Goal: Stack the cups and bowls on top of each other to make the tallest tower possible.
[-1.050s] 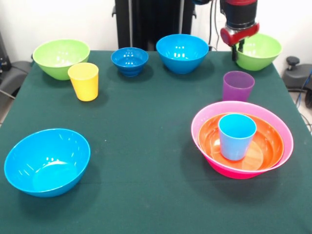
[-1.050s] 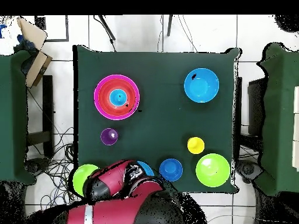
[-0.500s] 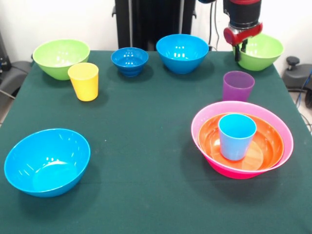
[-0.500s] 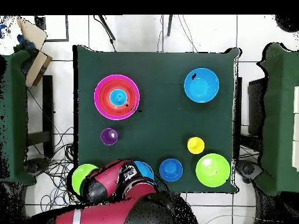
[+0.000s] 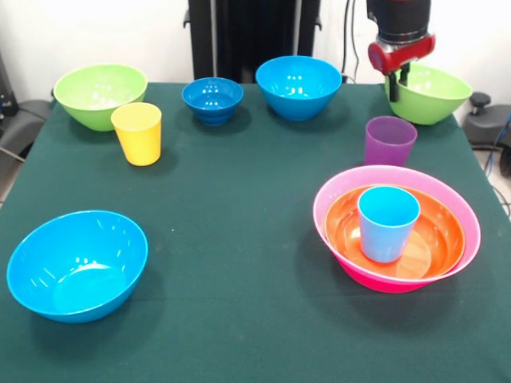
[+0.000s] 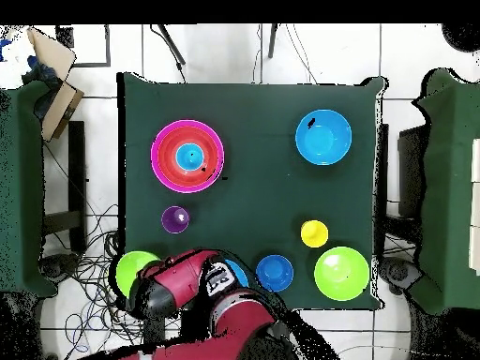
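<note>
Green tablecloth [image 5: 239,191]; claw [image 5: 397,80] grips lime bowl's [image 5: 431,92] rim, one tip visible outside.

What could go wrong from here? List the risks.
1. The end effector sits at the near rim of the lime green bowl, which looks tilted; gripped by one edge, it could slip or swing.
2. That bowl is at the table's corner and could drop off the edge.
3. The light blue cup stands upright in the orange bowl inside the pink bowl; a bowl set on it might sit unsteady.
</note>
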You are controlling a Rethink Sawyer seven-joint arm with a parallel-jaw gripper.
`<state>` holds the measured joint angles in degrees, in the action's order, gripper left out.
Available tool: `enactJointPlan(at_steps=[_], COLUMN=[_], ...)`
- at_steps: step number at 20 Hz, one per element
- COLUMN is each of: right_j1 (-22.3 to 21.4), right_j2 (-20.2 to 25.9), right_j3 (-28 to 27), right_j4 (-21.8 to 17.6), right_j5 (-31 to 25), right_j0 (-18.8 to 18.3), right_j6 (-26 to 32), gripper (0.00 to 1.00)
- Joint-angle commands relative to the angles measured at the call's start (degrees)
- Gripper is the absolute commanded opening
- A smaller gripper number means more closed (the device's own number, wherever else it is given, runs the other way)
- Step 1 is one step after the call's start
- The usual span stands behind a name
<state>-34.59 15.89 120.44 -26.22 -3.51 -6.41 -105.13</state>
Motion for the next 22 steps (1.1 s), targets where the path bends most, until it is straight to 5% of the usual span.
enactJointPlan(at_steps=[1,8,22], right_j1=[-7.93,-8.63,-7.40], right_j2=[10.78,17.77,22.79], right_j3=[-1.16,-0.04,-3.33], right_j4=[3.77,4.80,5.10], right_j5=[-10.32,-15.86,-21.34], right_j0=[-8.65,-15.81,-20.49], right_j6=[-0.45,2.53,3.95], gripper=[0.00,0.00,0.00])
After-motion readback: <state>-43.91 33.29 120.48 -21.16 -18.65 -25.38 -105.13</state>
